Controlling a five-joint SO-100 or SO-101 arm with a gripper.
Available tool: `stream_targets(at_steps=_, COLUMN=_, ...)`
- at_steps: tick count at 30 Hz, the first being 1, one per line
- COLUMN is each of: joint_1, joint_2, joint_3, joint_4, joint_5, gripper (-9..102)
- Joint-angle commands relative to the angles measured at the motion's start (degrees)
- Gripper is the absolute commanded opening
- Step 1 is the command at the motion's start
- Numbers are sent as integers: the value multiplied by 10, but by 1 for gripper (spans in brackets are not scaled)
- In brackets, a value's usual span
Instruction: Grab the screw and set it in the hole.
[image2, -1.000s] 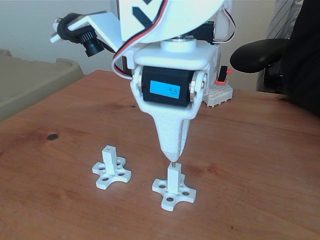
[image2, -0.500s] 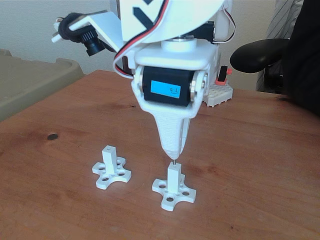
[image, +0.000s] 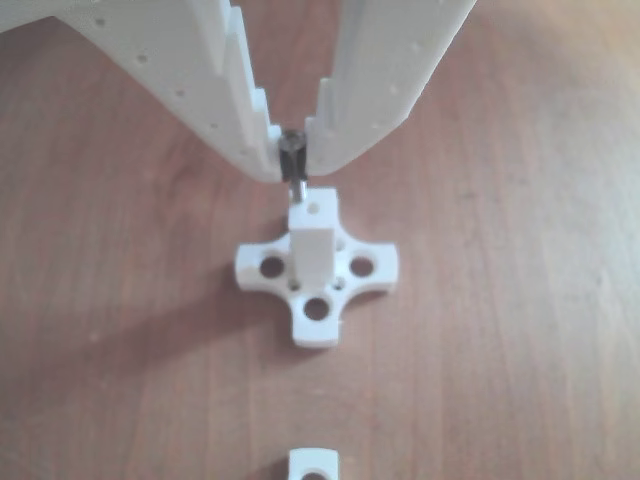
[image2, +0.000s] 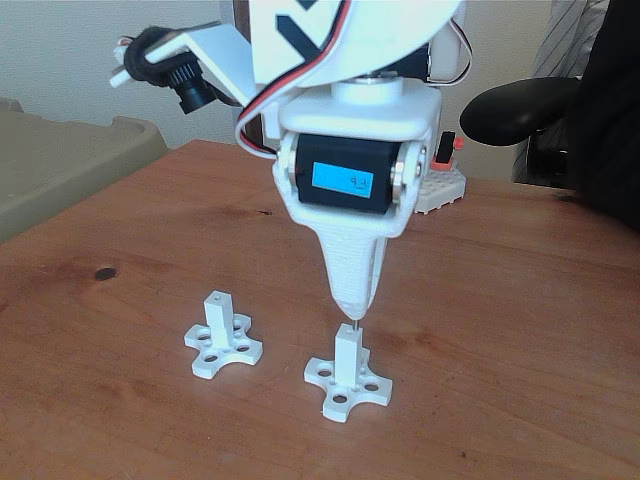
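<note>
The gripper is nearly closed, its two white fingers pinching the screw by the dark head at their very tips. In the other view the left finger has a stepped inner edge and the right finger a smoother one; both are dotted with small holes and taper down to the pinch. The screw hangs upright below the tips, its thin shank pointing down at the top of the post. The shank's lower end meets the far edge of the post's top face, just behind the hole, a tiny dark dot near the middle of that face; whether the tip touches the plastic cannot be told.

In the fixed view the gripper points straight down over the near post, with a short stretch of the screw showing between fingertips and post top. The wrist sits above, a black motor with a lit blue label facing the camera, red and white cables looping over it. A small black camera juts out on a white bracket to the upper left.

The post rises from a cross-shaped base with round holes, flat on the wooden counter. A second post of the same kind stands just to the left, apart from the gripper.
</note>
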Motion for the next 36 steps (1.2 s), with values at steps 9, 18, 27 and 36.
stream_targets(at_steps=9, joint_1=4, joint_2=16, joint_3=-42, joint_4=-11, joint_5=0, gripper=-4)
stream_targets(at_steps=18, joint_1=13, joint_2=18, joint_3=-40, joint_4=-12, joint_5=-4, gripper=-4)
stream_targets(at_steps=27, joint_1=8, joint_2=20, joint_3=-37, joint_4=-10, joint_5=-3, gripper=-4)
stream_targets(at_steps=36, joint_1=1, joint_2=18, joint_3=-39, joint_4=-11, joint_5=1, gripper=-4)
